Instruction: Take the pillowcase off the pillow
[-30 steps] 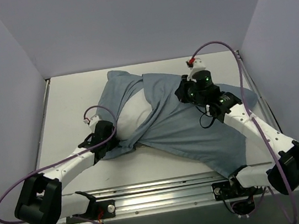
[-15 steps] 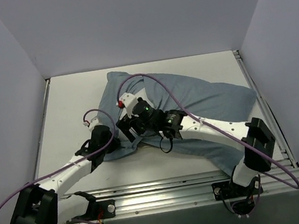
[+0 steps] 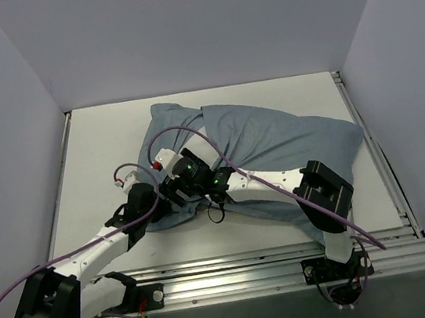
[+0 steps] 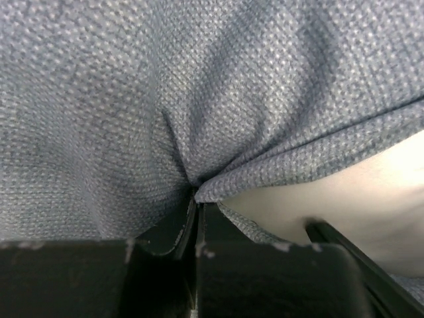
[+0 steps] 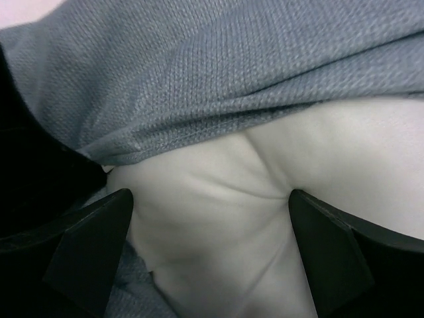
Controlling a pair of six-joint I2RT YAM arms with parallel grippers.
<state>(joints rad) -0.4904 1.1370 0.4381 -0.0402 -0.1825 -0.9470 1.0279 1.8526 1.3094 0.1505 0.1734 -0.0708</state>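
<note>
The grey-blue pillowcase (image 3: 273, 138) lies crumpled over the middle and right of the table. My left gripper (image 3: 154, 207) is shut on a pinched fold of the pillowcase (image 4: 99, 99) at its near-left edge, with the jaws closed tight on the cloth (image 4: 197, 199). My right arm reaches across to the left, and the right gripper (image 3: 173, 193) is open at the cover's mouth. In the right wrist view the white pillow (image 5: 225, 218) bulges between the spread fingertips (image 5: 211, 193), under the pillowcase hem (image 5: 232, 66). A strip of pillow (image 4: 371, 192) also shows in the left wrist view.
The white table (image 3: 92, 144) has side walls left and right and a back wall. An aluminium rail (image 3: 236, 270) runs along the near edge. Purple cables (image 3: 193, 134) loop above both wrists, close together.
My right arm has swung from over the middle of the pillowcase across to its left opening, and its gripper has opened there. The left gripper has kept its hold.
</note>
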